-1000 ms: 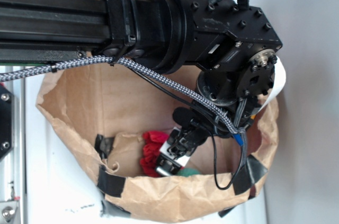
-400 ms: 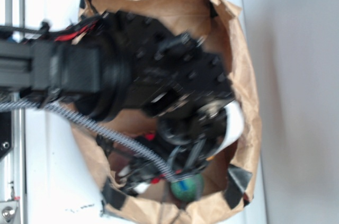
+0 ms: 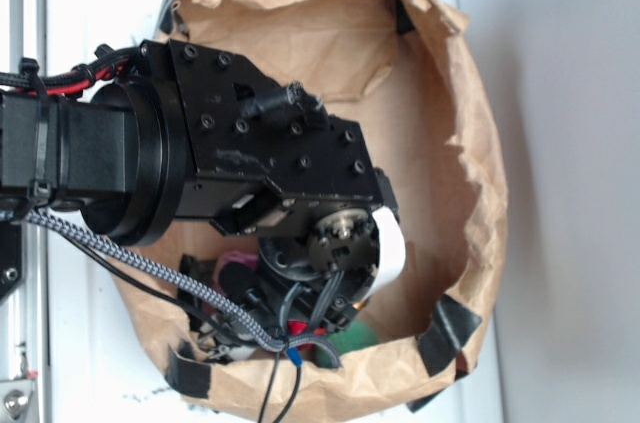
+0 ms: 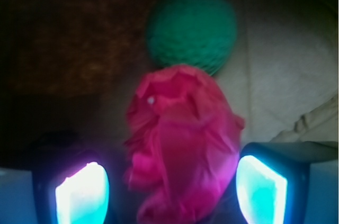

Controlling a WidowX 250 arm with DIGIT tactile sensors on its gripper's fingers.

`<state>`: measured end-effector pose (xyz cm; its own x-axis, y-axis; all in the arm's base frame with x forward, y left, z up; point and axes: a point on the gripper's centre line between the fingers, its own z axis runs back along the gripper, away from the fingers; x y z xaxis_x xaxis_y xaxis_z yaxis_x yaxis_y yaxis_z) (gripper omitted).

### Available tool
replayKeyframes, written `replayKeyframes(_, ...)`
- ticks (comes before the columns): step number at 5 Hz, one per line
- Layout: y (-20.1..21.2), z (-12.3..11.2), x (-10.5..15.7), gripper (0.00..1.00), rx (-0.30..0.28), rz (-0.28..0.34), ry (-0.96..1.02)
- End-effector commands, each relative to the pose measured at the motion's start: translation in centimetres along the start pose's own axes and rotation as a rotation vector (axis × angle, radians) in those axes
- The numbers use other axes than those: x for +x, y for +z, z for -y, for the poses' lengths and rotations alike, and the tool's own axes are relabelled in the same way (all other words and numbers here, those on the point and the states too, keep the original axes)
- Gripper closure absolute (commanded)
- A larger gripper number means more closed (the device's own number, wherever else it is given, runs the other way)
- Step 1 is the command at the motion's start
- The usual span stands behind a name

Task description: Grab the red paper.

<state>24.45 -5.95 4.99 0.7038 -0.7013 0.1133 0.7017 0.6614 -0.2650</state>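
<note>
The red paper (image 4: 183,144) is a crumpled wad lying between my two lit pads in the wrist view. My gripper (image 4: 172,187) is open and straddles it: there is a dark gap by the left pad (image 4: 82,192), and the right pad (image 4: 262,189) is close to the wad's edge. The green ball (image 4: 192,28) rests just beyond the wad and touches its far end. In the exterior view only a sliver of the red paper (image 3: 238,265) and of the green ball (image 3: 352,340) shows under the arm (image 3: 250,163). The fingers are hidden there.
Everything sits inside a big brown paper bag (image 3: 440,143) with black tape (image 3: 445,328) on its rim. The bag's walls rise close around the gripper. A braided cable (image 3: 140,258) hangs across the bag's left side. White table surface (image 3: 560,193) lies to the right.
The arm has swung left and lower into the bag, uncovering the bag's far wall. The gripper has moved from beside the red paper to astride it.
</note>
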Motion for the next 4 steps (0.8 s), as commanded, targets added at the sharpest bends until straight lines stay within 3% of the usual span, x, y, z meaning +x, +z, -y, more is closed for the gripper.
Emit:
replayKeyframes(1,-1.2,1.3,0.4,1.00,0.044,-0.024,-0.001)
replayKeyframes(3,4.0,1.2,-0.5,1.00,0.062,0.093,0.035)
replayKeyframes(4,8.7,1.4,-2.3,1.00,0.127,0.166,0.101)
